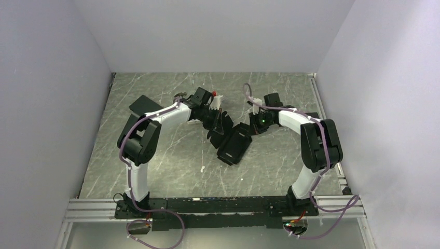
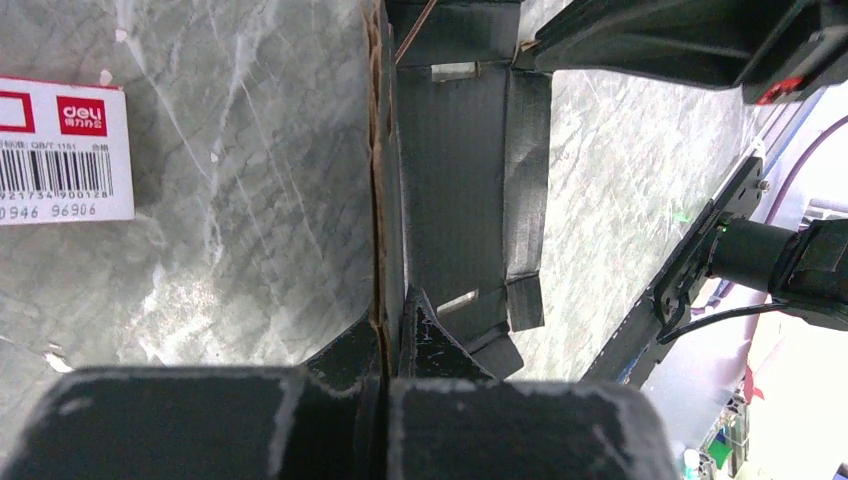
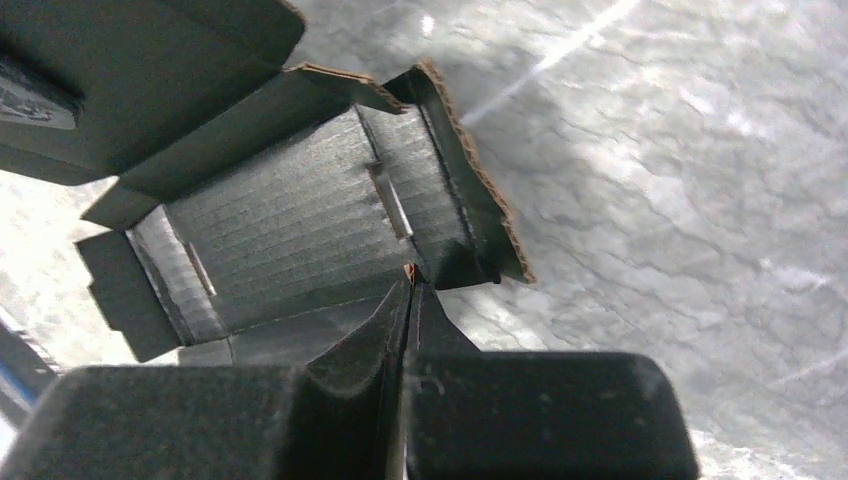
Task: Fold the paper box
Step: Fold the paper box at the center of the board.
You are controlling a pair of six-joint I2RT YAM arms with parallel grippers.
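Overhead, the grey-green marbled tabletop [image 1: 171, 176], streaked with white veins, fills a booth of plain pale walls [image 1: 218, 36] on the left, back and right. A silver aluminium rail [image 1: 91, 207] runs along its near edge, where both arm bases are bolted. Between the two grippers, near the middle of the surface, is the matte black creased-cardboard paper box [image 1: 234, 145], partly folded, its panels and side flaps open. Whether it rests flat on the marble cannot be told.

The left gripper [image 2: 386, 335] is pinched tight on one upright wall of the paper box, with the raw brown corrugated edge running straight out from its fingertips. The box's floor and slotted panel lie just to that gripper's right, bare marble to its left. Farther left lies a white rectangular label [image 2: 60, 150] with a red logo and a barcode.

The right gripper [image 3: 409, 295] is clamped on a thin wall of the box. The ribbed interior spreads ahead and to its left; veined stone, glossy with reflected light, lies to its right.
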